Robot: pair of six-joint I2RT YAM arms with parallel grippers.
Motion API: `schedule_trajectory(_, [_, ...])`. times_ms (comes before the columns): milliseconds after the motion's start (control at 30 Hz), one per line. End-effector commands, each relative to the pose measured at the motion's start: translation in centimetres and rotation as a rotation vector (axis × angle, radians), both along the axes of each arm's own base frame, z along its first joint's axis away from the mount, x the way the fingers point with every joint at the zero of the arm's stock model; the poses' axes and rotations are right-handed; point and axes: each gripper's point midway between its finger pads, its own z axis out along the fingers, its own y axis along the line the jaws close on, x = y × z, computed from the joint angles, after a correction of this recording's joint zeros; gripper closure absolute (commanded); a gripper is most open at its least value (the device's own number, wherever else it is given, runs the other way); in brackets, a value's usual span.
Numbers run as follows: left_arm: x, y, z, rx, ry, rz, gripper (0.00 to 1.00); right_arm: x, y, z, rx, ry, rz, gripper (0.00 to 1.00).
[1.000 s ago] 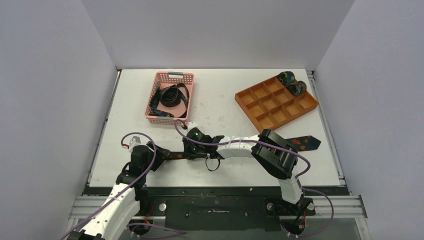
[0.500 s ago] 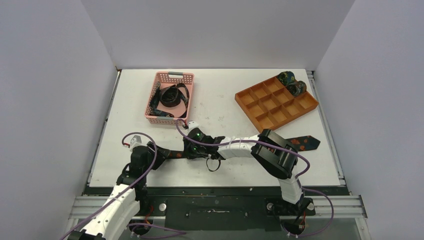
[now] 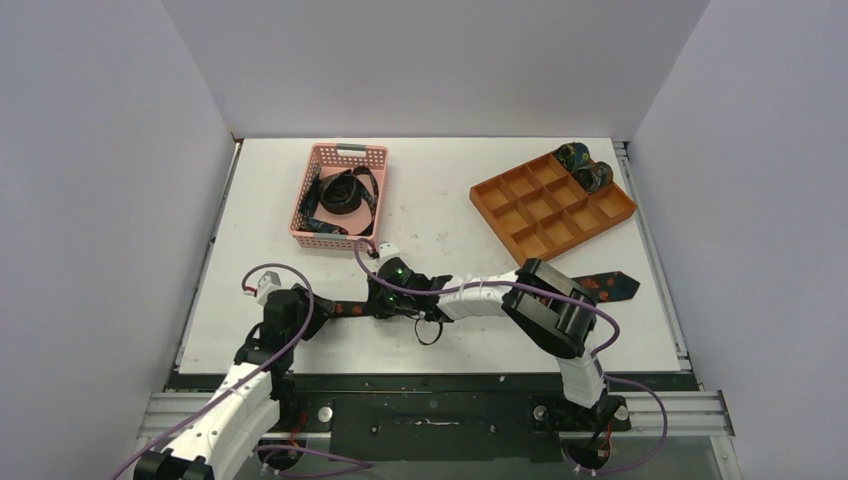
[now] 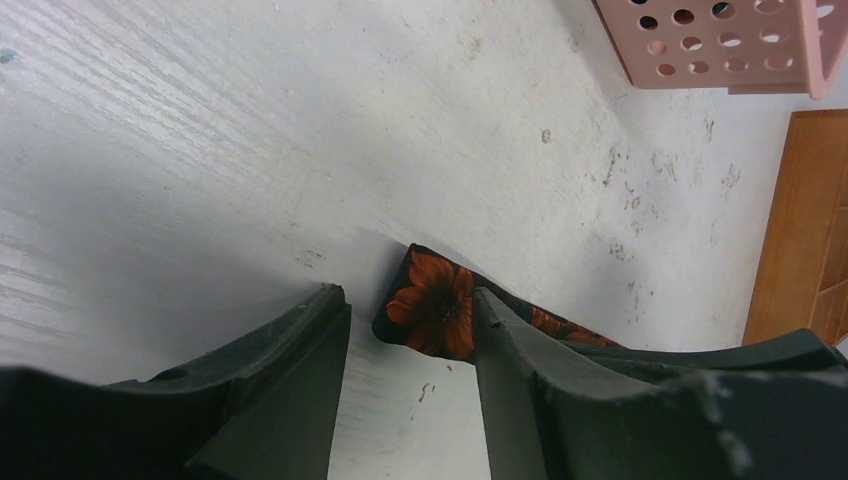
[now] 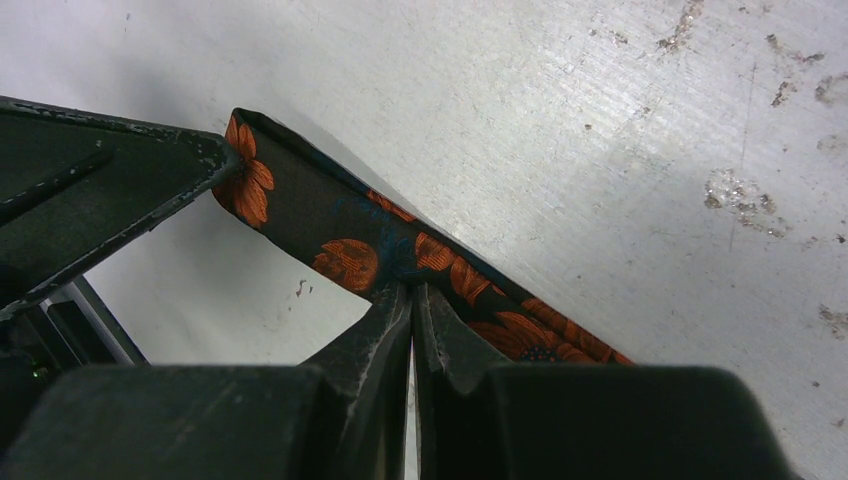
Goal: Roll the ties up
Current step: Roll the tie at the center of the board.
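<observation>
A dark tie with orange flowers (image 3: 608,286) lies flat across the near part of the table, wide end at the right. Its narrow end (image 4: 436,303) rests on the table between my left gripper's (image 4: 410,305) open fingers, against the right finger (image 4: 510,360). In the top view the left gripper (image 3: 318,313) is at the tie's left tip. My right gripper (image 5: 411,288) is shut, pinching the tie's (image 5: 345,240) near edge a short way from that tip, and it also shows in the top view (image 3: 384,302). The left gripper's finger (image 5: 110,190) touches the tie's tip.
A pink mesh basket (image 3: 312,190) holding several loose ties stands at the back left; its corner shows in the left wrist view (image 4: 720,45). An orange compartment tray (image 3: 553,210) sits at the back right with two rolled ties (image 3: 584,166) in its far corner.
My right gripper has stayed in place on the tie. The left arm has shifted a little. The tie lies much as before.
</observation>
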Motion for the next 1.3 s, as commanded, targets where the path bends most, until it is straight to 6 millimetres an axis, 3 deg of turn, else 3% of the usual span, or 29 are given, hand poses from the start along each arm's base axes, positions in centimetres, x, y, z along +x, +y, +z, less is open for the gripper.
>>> schedule_trajectory(0, [0.8,-0.4,0.6,0.001,-0.038,-0.028,0.58,-1.3,-3.5,-3.4,-0.134,0.057,-0.017,0.95])
schedule_trajectory(267, [1.2,-1.7,0.9,-0.041,-0.088,-0.093,0.77,-1.0,-4.9,-3.7,-0.137,0.066,-0.05,0.95])
schedule_trajectory(433, [1.3,-2.0,1.4,-0.044,-0.103,-0.112,1.0,-0.9,-5.0,-3.7,-0.134,0.068,-0.053,0.95])
schedule_trajectory(733, [1.8,-2.4,6.0,0.026,-0.18,-0.159,1.0,-1.0,-3.8,-3.8,-0.1,0.083,-0.047,0.95])
schedule_trajectory(833, [1.9,-3.8,7.8,0.066,-0.226,-0.222,1.0,-1.0,-3.0,-3.9,-0.079,0.094,-0.041,0.95])
schedule_trajectory(1100, [0.7,-9.5,9.1,0.141,-0.244,-0.436,1.0,-1.0,1.8,-2.6,0.116,0.126,0.014,0.95])
schedule_trajectory(1267, [0.6,-10.4,9.9,0.149,-0.274,-0.451,1.0,-2.1,4.7,0.3,0.384,0.153,0.152,0.95])
